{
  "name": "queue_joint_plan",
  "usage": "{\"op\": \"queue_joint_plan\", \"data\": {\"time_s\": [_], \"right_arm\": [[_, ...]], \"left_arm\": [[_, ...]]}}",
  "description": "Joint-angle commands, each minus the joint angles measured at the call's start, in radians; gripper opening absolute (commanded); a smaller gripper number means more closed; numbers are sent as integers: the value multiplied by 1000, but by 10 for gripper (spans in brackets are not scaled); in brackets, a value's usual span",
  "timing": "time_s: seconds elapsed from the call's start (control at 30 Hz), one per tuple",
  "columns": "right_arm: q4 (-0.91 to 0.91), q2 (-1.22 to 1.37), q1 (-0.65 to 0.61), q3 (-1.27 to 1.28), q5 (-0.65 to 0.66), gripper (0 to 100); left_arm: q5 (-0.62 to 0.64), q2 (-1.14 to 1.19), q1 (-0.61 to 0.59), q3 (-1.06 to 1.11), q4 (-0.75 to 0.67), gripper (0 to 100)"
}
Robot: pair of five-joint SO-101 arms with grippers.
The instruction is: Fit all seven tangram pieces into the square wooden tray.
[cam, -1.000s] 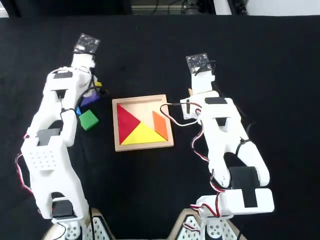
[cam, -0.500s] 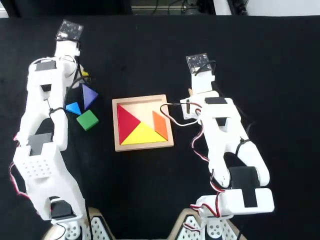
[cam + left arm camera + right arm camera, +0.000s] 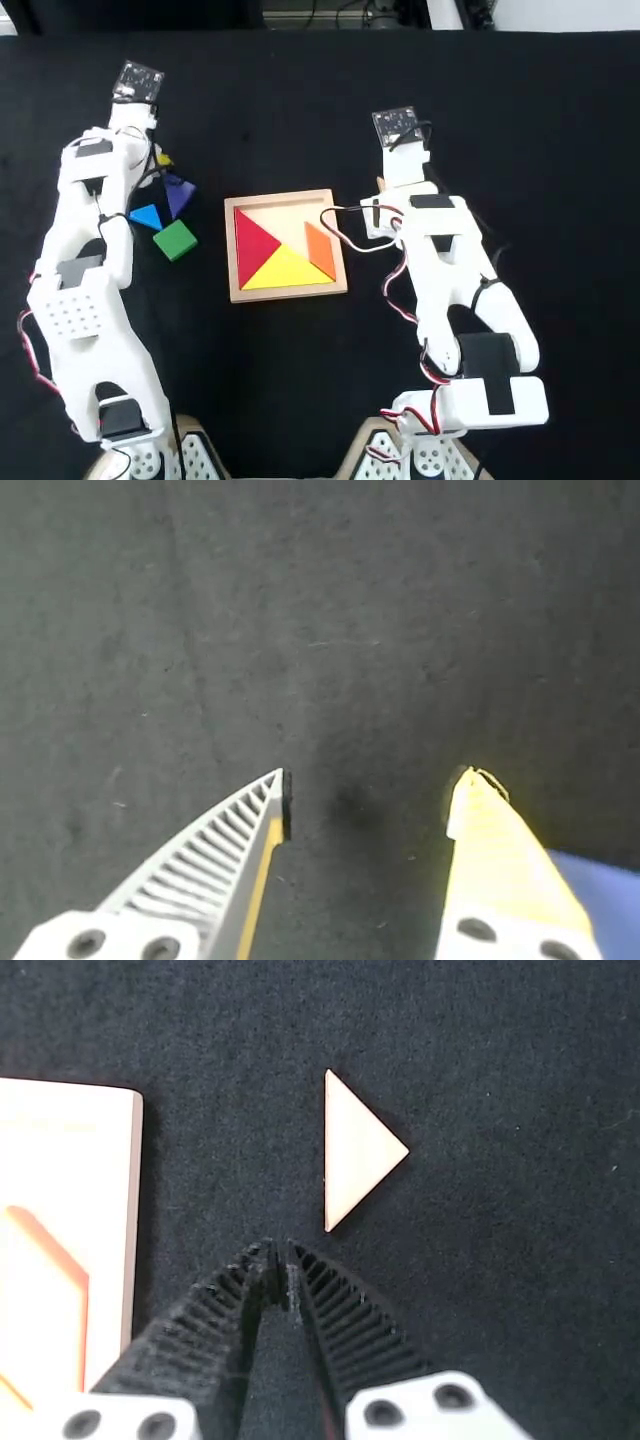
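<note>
Blue triangle (image 3: 147, 216) now uncovered.

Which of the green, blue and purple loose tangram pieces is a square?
The green square, the one nearest the wooden tray. The blue piece and purple piece beside it are triangles.
</note>
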Motion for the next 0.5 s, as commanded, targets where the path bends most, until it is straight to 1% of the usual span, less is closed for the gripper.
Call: {"op": "queue_joint_plan", "data": {"time_s": [0.0, 0.13, 0.23, 0.33, 0.47], "right_arm": [[-11, -4, 9, -31, 11, 11], [-11, -4, 9, -31, 11, 11], [-11, -4, 8, -33, 11, 11], [-11, -4, 8, -33, 11, 11], [-11, -4, 9, -33, 11, 11]], "left_arm": [[-75, -14, -30, 10, 11, 267], [-121, -21, -73, 12, 118, 267], [-123, -52, -87, 25, 160, 267], [-121, -92, -65, 65, 193, 267], [-120, -175, -22, 182, 184, 267]]}}
